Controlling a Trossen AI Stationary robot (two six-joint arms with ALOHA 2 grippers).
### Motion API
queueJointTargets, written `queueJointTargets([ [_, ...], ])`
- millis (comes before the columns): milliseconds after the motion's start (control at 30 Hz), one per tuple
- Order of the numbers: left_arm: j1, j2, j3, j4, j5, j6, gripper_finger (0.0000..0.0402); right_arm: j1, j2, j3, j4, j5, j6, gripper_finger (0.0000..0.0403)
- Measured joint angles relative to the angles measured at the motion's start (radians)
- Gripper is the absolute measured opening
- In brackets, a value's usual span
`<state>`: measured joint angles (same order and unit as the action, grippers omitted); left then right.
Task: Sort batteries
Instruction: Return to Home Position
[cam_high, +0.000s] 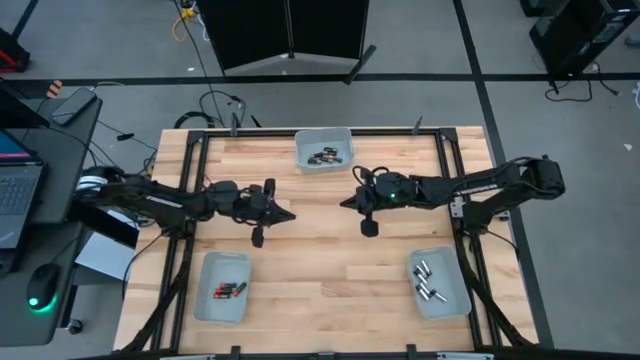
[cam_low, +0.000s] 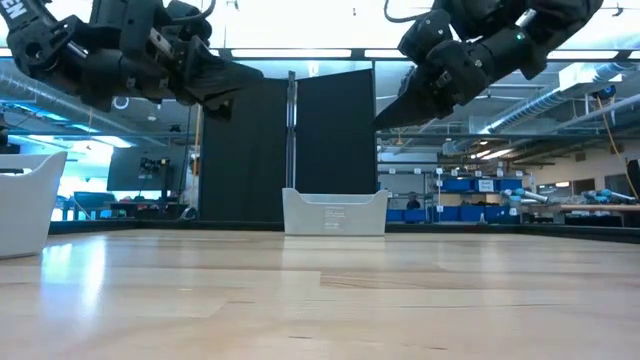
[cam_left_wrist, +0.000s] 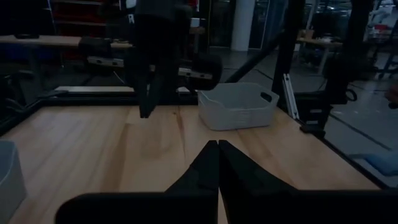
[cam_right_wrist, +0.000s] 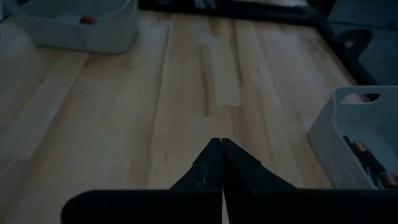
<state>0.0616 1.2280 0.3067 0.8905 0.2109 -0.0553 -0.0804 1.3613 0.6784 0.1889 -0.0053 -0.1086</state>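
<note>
Red-and-black batteries (cam_high: 228, 291), silver batteries (cam_high: 430, 283) and dark batteries (cam_high: 325, 156) are being held in pale grey trays (cam_high: 308, 140) on the light-wood counter (cam_high: 320, 255).

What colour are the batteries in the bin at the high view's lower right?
Silver-grey batteries, clearest in the high view.

A black screen (cam_low: 335, 150) stands on grey floor (cam_high: 430, 40). Right of the screen, shelves hold blue bins (cam_low: 470, 185). Left of it, a dark desk (cam_high: 60, 130) carries a laptop (cam_high: 15, 190).

Left tool (cam_high: 288, 214) and right tool (cam_high: 345, 203) aloft, closed, facing inward.
</note>
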Motion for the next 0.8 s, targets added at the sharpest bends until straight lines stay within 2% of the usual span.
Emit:
queueJointTargets([
  [267, 0.005, -0.131, -0.044, -0.111, -0.033, 0.002, 0.0010, -0.019, -0.118, -0.121, 0.116, -0.018, 0.000, 0.0006],
  [800, 0.004, -0.295, -0.051, -0.226, -0.051, 0.052, 0.0010, -0.105, -0.515, -0.391, 0.162, -0.076, 0.040, 0.0006],
])
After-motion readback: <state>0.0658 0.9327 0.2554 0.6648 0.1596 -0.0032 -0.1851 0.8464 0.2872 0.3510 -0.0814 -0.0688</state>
